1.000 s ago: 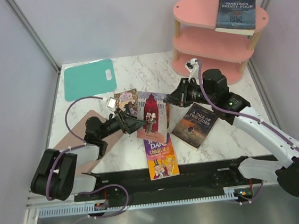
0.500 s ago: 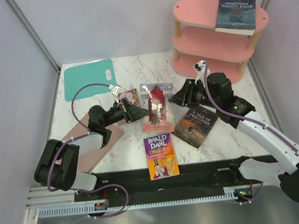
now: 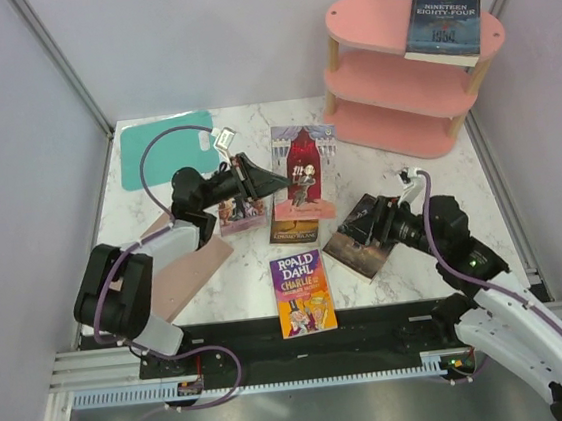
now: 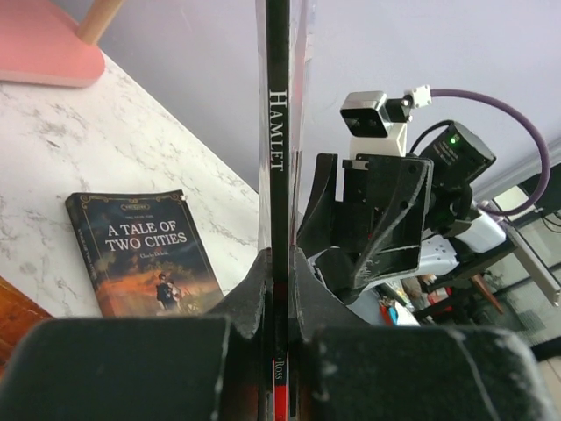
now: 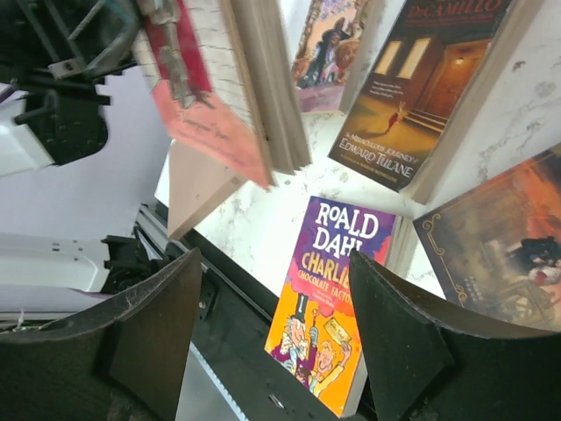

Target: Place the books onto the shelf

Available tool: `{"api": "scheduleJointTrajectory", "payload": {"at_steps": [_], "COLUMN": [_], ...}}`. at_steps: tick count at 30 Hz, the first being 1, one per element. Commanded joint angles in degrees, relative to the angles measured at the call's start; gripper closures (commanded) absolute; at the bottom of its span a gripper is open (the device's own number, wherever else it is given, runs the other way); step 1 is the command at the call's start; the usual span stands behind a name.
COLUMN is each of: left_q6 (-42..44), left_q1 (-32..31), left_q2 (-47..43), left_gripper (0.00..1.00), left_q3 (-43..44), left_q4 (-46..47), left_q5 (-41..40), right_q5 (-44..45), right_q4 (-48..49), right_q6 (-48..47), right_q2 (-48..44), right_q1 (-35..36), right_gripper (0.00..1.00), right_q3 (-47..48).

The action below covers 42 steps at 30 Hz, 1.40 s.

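The left jaws are clenched on the spine of Hamlet (image 4: 278,132), holding the red-covered paperback upright. It hangs over the middle of the bench (image 3: 458,172), apparently lifted clear of the brown Edward Tulane book (image 5: 412,96) lying flat beneath it. The right jaws stand released with nothing between them, high over A Tale of Two Cities (image 4: 145,254), which lies flat to the right of the middle and partly under that arm. They do not touch its cover. A purple-covered book (image 5: 326,44) lies just left of the brown one, below the left arm. The orange-purple Roald Dahl (image 3: 302,294) rests by the middle of the near edge, apart from both pairs of jaws. The shelf (image 3: 378,80) stands in the far right corner, well apart from Hamlet and across the bench from the left arm's base. Its top board carries one book, Nineteen Eighty-Four (image 3: 443,25), at its right end, and the two lower boards look bare. By this showing the task is early: one book is shelved, one is in hand, and four lie on the bench. Hamlet has yet to be carried toward that far right corner. A teal mat (image 3: 166,149) lies in the far left corner, and a brown cardboard sheet (image 3: 187,271) lies along the left edge under the left arm.
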Motion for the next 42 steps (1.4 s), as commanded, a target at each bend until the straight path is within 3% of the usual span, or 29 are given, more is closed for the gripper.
{"api": "scheduleJointTrajectory", "payload": {"at_steps": [1,9,21,32,35,37,38,40,42], "left_q6": [-3.97,-4.76,-7.05,-10.21,-11.00,-11.35,-11.44,-11.53,-10.83], "left_q1": [-2.30,-5.73,-8.36,-8.98,-9.07,-8.98,-8.98,-9.07,-8.89], "left_q2": [4.70,6.91,7.70,11.21,11.66,12.36,12.97,13.41,13.94], "left_gripper": [0.98,0.98,0.98,0.98,0.98,0.98,0.98,0.98,0.94], "left_q3": [4.52,8.91,8.39,8.13,8.65,9.70,10.15,11.11,11.64], "left_q4": [5.75,6.02,8.39,13.92,14.37,14.38,14.11,13.59,11.32], "left_q5": [2.05,1.61,1.96,1.17,0.56,0.73,0.73,0.91,0.82], "right_q5": [-0.94,0.37,5.03,1.70,-1.36,-2.78,-3.66,-3.75,-1.92], "right_q4": [10.65,14.35,19.72,22.09,23.14,23.58,23.50,22.45,20.08], "right_q6": [4.43,4.35,3.21,2.42,2.68,3.20,3.38,3.56,3.38], "right_q2": [-4.18,-0.32,1.26,1.00,2.66,4.59,5.21,6.01,5.66], "right_q1": [-0.30,-0.21,-0.12,-0.21,-0.21,-0.21,-0.30,-0.21,-0.21], "right_gripper": [0.25,0.24,0.25,0.27,0.34,0.52,0.82,0.96,1.00], "right_q3": [-5.08,-6.84,-8.60,-5.00,-4.65,-4.12,-3.86,-3.24,-2.89]}}
